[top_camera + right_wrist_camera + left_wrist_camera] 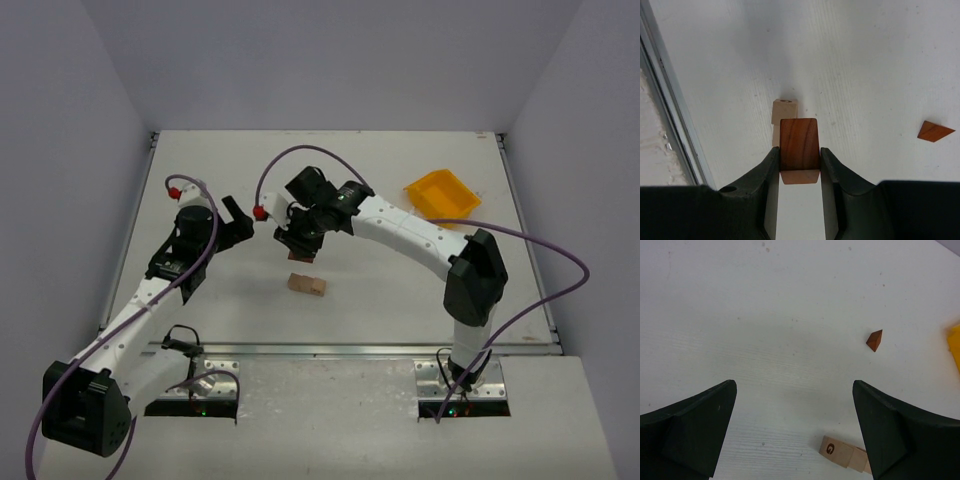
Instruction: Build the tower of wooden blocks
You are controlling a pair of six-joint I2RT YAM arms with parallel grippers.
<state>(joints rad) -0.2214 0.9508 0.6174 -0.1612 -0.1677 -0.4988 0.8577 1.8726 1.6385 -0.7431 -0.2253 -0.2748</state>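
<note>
Beyond the pale blocks (842,453), one marked "G", we saw a brown wedge (875,340) and a yellow bin (441,193). Our right gripper (799,150) clamped a reddish-brown block (799,140); our left gripper (793,385) gaped empty.

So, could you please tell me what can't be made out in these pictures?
- Left wrist: pale blocks cut off by the bottom edge and a left tool finger; count unclear.
- Right wrist: those blocks mostly hidden behind the reddish-brown block in the right tool.
- Left wrist: yellow bin cut by the right edge.
</note>
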